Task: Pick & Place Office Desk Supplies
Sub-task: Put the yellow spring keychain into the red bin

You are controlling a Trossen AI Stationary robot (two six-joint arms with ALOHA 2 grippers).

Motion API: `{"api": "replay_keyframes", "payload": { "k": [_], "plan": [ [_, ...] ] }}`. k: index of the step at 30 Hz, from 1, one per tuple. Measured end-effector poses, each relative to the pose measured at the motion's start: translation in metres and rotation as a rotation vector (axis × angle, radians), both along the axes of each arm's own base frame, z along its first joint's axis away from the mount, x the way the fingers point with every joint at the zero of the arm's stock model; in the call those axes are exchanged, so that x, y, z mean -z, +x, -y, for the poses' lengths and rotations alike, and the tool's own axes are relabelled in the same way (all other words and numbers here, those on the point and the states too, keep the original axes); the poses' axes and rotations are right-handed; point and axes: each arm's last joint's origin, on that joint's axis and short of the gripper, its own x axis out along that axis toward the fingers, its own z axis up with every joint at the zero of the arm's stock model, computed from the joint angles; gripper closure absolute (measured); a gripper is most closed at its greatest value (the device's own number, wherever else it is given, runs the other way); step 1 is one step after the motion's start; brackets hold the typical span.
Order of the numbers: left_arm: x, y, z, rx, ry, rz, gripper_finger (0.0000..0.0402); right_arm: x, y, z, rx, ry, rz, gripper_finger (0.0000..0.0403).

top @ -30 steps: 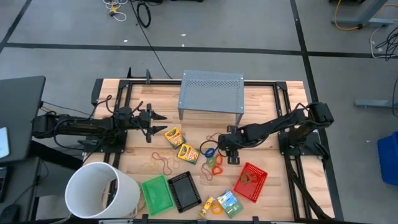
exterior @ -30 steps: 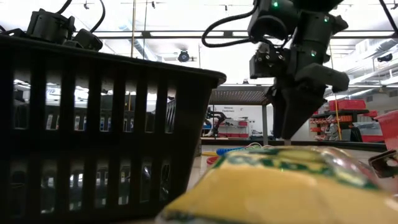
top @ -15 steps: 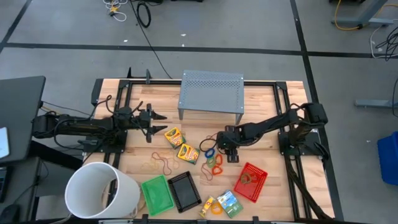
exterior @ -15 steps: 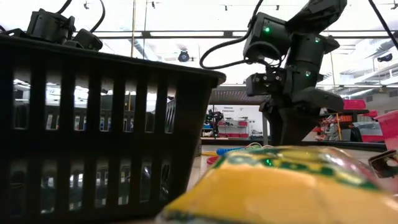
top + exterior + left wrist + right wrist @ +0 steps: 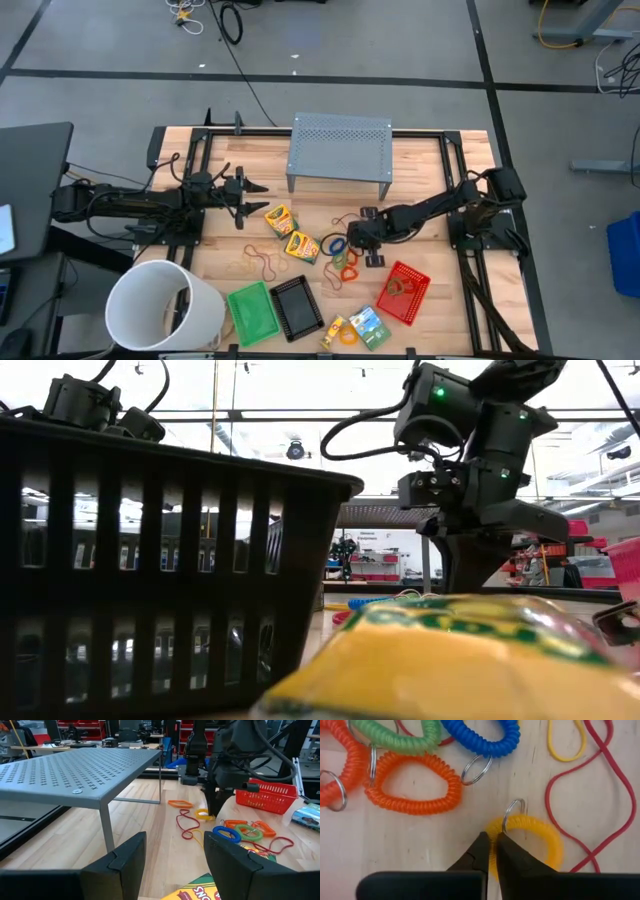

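Observation:
Several coil rings lie flat on the wooden table: blue (image 5: 482, 740), green (image 5: 395, 737), orange (image 5: 412, 787) and yellow (image 5: 535, 840). My right gripper (image 5: 492, 842) points steeply down at mid-table (image 5: 354, 233) and is shut on the yellow ring. Two crayon boxes (image 5: 281, 217) (image 5: 302, 246) lie to its left, rubber bands (image 5: 262, 262) nearer the front. Red (image 5: 405, 292), black (image 5: 297, 305) and green (image 5: 252, 311) trays stand along the near edge. My left gripper (image 5: 175, 865) waits open and level at the table's left (image 5: 245, 187). My right gripper pinches the yellow ring's coil (image 5: 520, 822) between its two fingers, at the spot where the ring's small metal loop (image 5: 512, 806) is attached. The fingers (image 5: 475, 855) come from above, slanting down. The ring lies flat on the table.
A grey perforated stand (image 5: 340, 150) stands at the table's far middle, a big white bucket (image 5: 165, 305) at the near left corner. Red and yellow rubber bands (image 5: 600, 795) lie close beside the yellow ring. A small box (image 5: 370, 326) lies by the near edge.
My right gripper has sunk toward the table and shifted a little toward the table's left, down over the rings.

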Motion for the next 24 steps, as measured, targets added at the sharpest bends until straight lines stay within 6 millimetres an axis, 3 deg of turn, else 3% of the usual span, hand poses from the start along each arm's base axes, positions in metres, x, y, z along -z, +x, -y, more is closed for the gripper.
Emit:
{"api": "replay_keyframes", "payload": {
  "k": [8, 14, 18, 21, 24],
  "plan": [
    [0.0, 0.0, 0.0, -0.001, 0.0, 0.0, 0.0198, -0.015, -0.007, -0.016, 0.034, -0.076, -0.06, 0.0398],
    [0.0, 0.0, 0.0, -0.004, 0.0, -0.001, 0.0198, -0.057, 0.001, -0.038, 0.039, -0.121, -0.108, 0.0401],
    [0.0, 0.0, 0.0, -0.003, 0.0, -0.001, 0.0198, -0.096, 0.005, -0.054, 0.058, -0.126, -0.106, 0.0401],
    [0.0, 0.0, 0.0, -0.003, 0.0, -0.002, 0.0198, -0.117, 0.006, -0.066, 0.074, -0.068, -0.093, 0.0402],
    [0.0, 0.0, 0.0, -0.004, 0.0, -0.001, 0.0198, -0.125, 0.004, -0.075, 0.103, 0.038, -0.119, 0.0402]
  ]
}}
